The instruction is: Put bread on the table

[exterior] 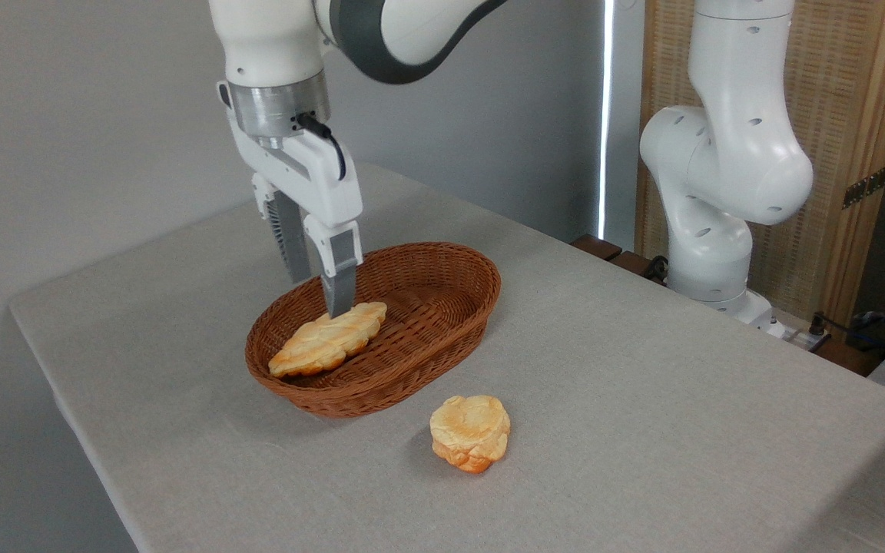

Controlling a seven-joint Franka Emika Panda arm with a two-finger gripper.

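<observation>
The bread [327, 339], a long golden-orange piece with pale ridges, lies inside the brown wicker basket [381, 388] toward its left end. My gripper [321, 298] hangs over the basket's back left rim, pointing down, open, with nothing between its fingers. The nearer fingertip [340, 307] stands just at the bread's upper edge; I cannot tell whether it touches. The other finger is behind it, near the rim. The grey table [642, 399] carries the basket.
A small round lumpy bun [470, 432] sits on the cloth in front of the basket. The white base and lower links of the arm [719, 192] rise at the table's right edge, with a wooden screen behind. The table's front-left edge is close to the basket.
</observation>
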